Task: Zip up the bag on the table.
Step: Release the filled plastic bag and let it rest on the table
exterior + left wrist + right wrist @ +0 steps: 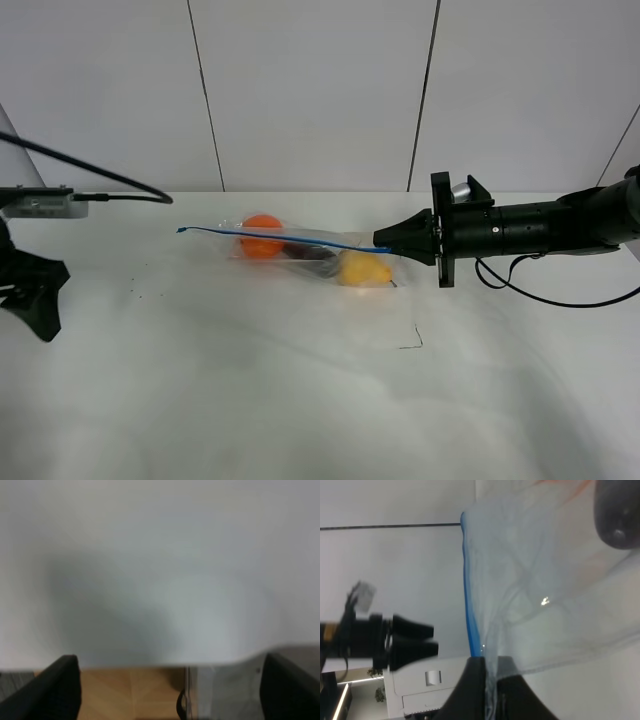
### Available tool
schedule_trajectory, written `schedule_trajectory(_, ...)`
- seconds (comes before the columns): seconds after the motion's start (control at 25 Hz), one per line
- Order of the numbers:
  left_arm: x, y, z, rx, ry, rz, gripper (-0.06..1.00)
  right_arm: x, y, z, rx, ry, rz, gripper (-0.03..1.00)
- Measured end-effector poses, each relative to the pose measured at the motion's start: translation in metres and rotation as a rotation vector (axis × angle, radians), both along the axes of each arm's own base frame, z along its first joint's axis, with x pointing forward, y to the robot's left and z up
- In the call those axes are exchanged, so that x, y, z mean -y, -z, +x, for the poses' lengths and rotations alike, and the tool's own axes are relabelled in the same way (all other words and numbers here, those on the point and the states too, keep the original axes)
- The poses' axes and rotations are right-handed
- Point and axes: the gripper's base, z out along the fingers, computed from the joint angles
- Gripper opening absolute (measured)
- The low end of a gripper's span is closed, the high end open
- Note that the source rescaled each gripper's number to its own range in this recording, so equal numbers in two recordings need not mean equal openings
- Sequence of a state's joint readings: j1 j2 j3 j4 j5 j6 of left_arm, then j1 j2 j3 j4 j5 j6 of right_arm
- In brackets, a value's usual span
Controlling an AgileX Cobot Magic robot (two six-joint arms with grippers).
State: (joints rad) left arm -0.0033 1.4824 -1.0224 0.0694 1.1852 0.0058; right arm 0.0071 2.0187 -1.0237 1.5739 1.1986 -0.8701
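Bag [305, 250] lies on the table [300, 400], clear plastic, blue seal strip [285, 237] along its far edge. Inside the bag: orange fruit [262, 236] at the left end, yellow fruit [365, 268] at the right end, dark fruit [305, 253] between them. Right gripper [383, 240] at the bag's right end, jaws pinched together on the strip. Left gripper [35, 295] well left of the bag, apart from it. Small black corner mark [413, 340] on the table, nearer the camera than the bag's right end.

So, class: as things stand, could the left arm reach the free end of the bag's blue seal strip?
Probably yes. The left end effector is open at the table's left edge, and only bare tabletop lies between it and the bag, whose other end the right end effector pinches.
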Motion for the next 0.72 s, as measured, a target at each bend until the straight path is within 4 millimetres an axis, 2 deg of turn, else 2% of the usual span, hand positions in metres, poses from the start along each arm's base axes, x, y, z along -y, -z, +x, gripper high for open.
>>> schedule_trajectory(0.24,0.000,0.001,-0.077,0.032,-0.006,-0.002,1.00,0.000,0.000,0.000,0.000,0.000,0.000,0.00)
schedule_trajectory(0.36,0.000,0.004,-0.110,0.115,0.002,-0.004,1.00,0.000,0.000,0.000,0.000,0.000,0.000,0.00)
schedule_trajectory(0.52,0.000,0.002,-0.146,0.259,-0.003,-0.010,1.00,0.000,0.000,0.000,0.000,0.000,0.000,0.00)
schedule_trajectory(0.72,0.004,-0.009,-0.176,0.494,-0.004,-0.058,1.00,0.000,0.000,0.000,0.000,-0.001,-0.001,0.00)
